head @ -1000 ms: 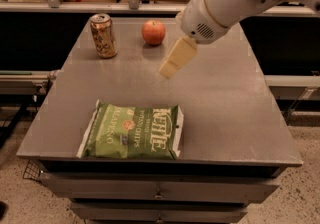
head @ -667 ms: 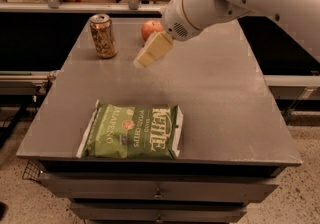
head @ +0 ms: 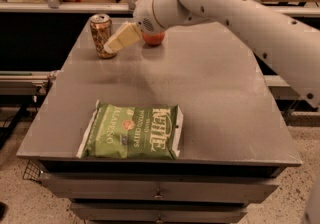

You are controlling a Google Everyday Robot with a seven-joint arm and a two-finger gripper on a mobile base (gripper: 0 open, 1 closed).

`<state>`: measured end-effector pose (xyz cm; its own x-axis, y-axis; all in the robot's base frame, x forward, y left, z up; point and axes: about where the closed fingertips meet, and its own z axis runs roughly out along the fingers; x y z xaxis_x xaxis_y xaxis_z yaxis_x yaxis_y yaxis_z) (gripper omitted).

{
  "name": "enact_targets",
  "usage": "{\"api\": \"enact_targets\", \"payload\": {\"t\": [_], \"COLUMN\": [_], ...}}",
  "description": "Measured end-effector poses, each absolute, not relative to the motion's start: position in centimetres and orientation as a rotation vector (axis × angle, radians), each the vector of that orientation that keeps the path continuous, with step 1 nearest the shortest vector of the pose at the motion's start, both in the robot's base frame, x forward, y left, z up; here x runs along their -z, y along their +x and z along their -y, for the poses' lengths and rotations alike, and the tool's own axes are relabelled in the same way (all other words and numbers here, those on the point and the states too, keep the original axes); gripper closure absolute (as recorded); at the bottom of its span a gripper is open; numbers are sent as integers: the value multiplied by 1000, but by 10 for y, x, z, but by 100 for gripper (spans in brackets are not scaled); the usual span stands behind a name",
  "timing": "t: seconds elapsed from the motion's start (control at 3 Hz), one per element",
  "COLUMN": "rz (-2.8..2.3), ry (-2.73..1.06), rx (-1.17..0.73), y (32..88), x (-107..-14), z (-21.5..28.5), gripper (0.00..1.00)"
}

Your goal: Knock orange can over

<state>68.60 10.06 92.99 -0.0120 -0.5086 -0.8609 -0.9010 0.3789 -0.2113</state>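
Orange can (head: 101,35): upright, far-left corner | gripper (head: 109,46): just right of it, tip nearly touching | we cannot tell whether it is open or closed; it is holding nothing

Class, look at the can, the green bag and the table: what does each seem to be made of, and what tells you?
The can looks like thin metal: silvery top rim, glossy printed side. The bag looks like plastic film: crinkled, shiny. The table looks matte grey, metal or laminate. The tool sits close beside the can.
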Motion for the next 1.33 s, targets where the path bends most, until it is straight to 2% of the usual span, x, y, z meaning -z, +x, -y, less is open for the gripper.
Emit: {"api": "enact_targets", "payload": {"t": [0.67,1.0,1.33], "rz": [-1661,-1664,-1671], "ry": [-1210,-1191,-1169], "rx": [-663,-722,-751], "y": [707,711,714], "x": [-903,-893,-887], "z": [-162,-185,-193], "gripper": [0,15,38]}}
